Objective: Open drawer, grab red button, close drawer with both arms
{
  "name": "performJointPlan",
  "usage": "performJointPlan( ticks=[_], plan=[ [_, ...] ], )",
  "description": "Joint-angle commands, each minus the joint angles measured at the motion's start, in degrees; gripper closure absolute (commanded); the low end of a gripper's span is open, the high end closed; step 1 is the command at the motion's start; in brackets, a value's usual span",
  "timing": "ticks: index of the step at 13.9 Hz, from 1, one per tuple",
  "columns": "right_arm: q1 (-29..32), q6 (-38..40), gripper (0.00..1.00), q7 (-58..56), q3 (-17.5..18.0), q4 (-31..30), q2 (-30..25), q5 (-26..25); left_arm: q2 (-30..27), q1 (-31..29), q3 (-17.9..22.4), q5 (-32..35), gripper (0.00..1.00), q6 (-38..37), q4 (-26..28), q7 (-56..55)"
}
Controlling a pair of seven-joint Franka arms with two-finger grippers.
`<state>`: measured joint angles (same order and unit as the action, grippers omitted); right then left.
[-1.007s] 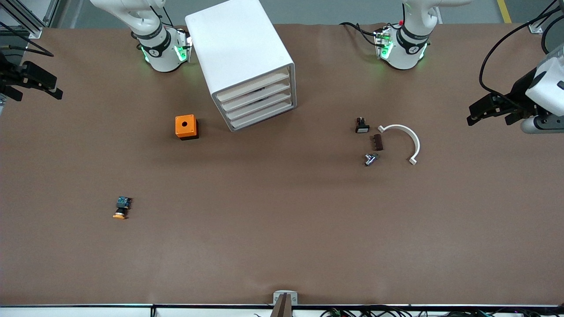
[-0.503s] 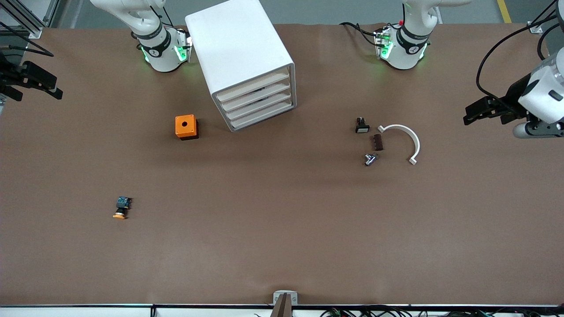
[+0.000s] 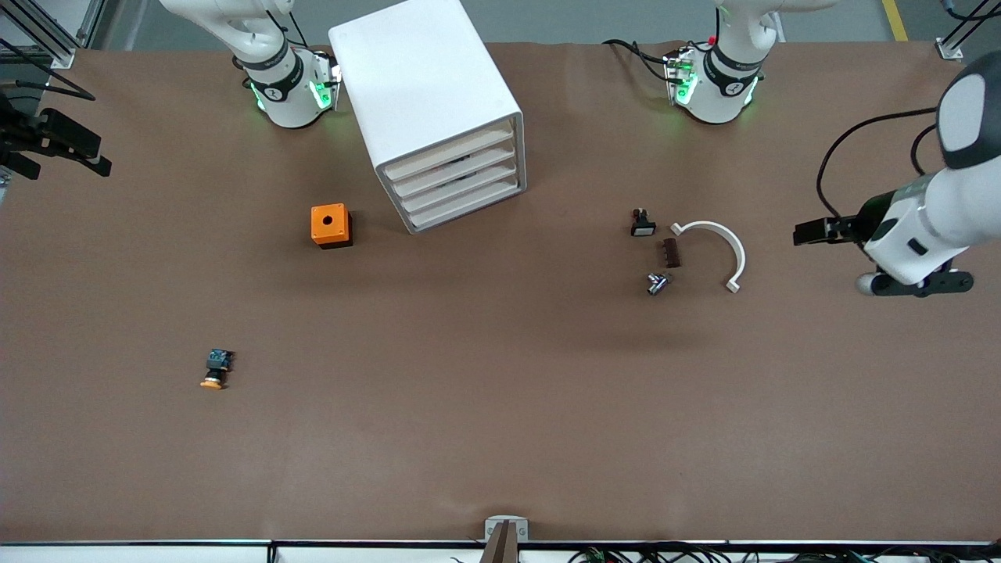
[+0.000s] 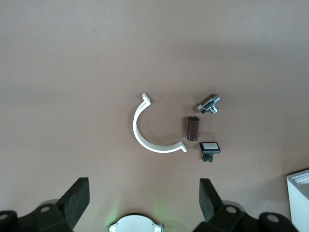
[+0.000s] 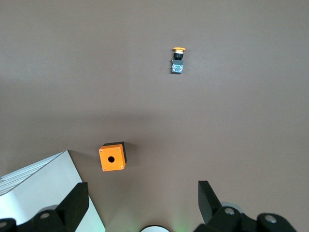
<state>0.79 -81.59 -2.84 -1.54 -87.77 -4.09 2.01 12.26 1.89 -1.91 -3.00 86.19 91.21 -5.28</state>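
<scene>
The white cabinet (image 3: 426, 94) stands near the right arm's base with its four pale drawers (image 3: 457, 181) all shut. It also shows at the edge of the right wrist view (image 5: 38, 186) and the left wrist view (image 4: 300, 189). The red-capped button is hidden. My left gripper (image 3: 805, 233) is open and empty in the air over the table's left arm end, beside the white curved clamp (image 3: 723, 250); its wrist view (image 4: 145, 193) shows the jaws wide apart. My right gripper (image 3: 74, 156) is open and empty at the right arm's end of the table (image 5: 143, 193), and that arm waits.
An orange box with a hole (image 3: 331, 225) sits beside the cabinet (image 5: 112, 157). An orange-capped button (image 3: 215, 371) lies nearer the front camera (image 5: 177, 60). By the clamp (image 4: 154, 130) lie a black switch (image 3: 642, 224), a brown piece (image 3: 671, 252) and a bolt (image 3: 657, 282).
My left arm has swung down and in from the table's end toward the clamp. The right arm and all the objects have not moved.
</scene>
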Motion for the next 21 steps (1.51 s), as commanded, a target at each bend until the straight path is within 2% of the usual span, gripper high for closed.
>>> performJointPlan(
  ticks=[1,6,11,14,17,21],
  plan=[
    [0.44,0.03,0.00,-0.41,0.31,-1.27,-1.53,0.18,3.72,0.74,-0.37,0.54,0.00,-1.29,-1.47,-0.08],
    [0.44,0.03,0.00,0.55,0.22,-1.35,-1.71,0.18,9.78,7.49,-0.55,-0.33,0.00,-1.20,-2.96,-13.50],
    [0.53,-0.06,0.00,0.38,0.31,-1.35,-1.80,-0.17,17.87,13.74,-0.55,-12.08,0.00,-1.11,-9.46,-28.44],
    [0.36,0.03,0.00,0.29,0.31,-1.35,-1.89,-0.34,20.95,17.87,-0.46,-20.70,0.00,-1.11,-10.61,-44.76],
    [0.36,0.03,0.00,0.29,0.31,-1.35,-1.80,-0.34,25.08,20.33,-0.55,-28.18,0.00,-1.20,-12.11,-66.81],
    [0.36,-0.50,0.00,-0.32,0.31,-1.35,-1.71,-0.43,28.77,24.29,-0.63,-32.85,0.00,-1.20,-12.72,-86.79]
  ],
)
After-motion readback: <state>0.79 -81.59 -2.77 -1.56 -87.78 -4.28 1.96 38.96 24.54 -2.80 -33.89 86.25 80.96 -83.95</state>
